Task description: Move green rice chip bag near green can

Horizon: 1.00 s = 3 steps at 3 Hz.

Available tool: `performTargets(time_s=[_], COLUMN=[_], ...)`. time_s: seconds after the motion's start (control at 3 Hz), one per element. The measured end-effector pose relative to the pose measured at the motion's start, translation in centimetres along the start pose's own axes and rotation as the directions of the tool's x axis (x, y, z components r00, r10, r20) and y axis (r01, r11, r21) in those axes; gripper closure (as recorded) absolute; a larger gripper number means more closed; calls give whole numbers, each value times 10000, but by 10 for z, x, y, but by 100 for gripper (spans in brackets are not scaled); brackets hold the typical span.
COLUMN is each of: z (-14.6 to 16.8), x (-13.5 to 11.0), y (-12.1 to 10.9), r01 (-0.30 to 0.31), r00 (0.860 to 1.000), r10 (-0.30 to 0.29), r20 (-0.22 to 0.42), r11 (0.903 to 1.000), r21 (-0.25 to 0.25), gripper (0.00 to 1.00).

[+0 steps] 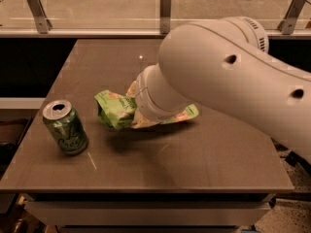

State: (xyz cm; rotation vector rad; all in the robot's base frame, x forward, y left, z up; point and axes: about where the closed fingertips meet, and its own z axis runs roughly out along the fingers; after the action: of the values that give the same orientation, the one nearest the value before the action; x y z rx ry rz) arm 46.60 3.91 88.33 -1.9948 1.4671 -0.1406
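Note:
The green rice chip bag (pixel 114 111) is a crumpled light green pouch in the middle of the table. It hangs a little above the surface with a shadow under it. My gripper (pixel 132 114) is at the bag's middle, mostly hidden behind my large white wrist and arm (pixel 218 76), which reaches in from the right. The bag's ends stick out on both sides of the wrist. The green can (pixel 65 127) stands upright near the table's front left, a short gap to the left of the bag.
The brown table (pixel 194 169) has its front edge close below the can and bag. A glass rail with metal posts (pixel 165 4) runs along the back. Dark drops lie left and right of the table.

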Motion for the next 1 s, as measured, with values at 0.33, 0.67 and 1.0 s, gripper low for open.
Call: performTargets(time_s=[0.33, 0.67, 1.0], z=[-1, -2, -3], x=[-1, -3, -4], y=[0, 0, -1], r01=[28, 53, 80], r00=[10000, 10000, 10000], r10=[-28, -53, -80], r20=[-1, -1, -1], r11=[10000, 10000, 10000], r21=[18, 34, 51], gripper=[35, 13, 0])
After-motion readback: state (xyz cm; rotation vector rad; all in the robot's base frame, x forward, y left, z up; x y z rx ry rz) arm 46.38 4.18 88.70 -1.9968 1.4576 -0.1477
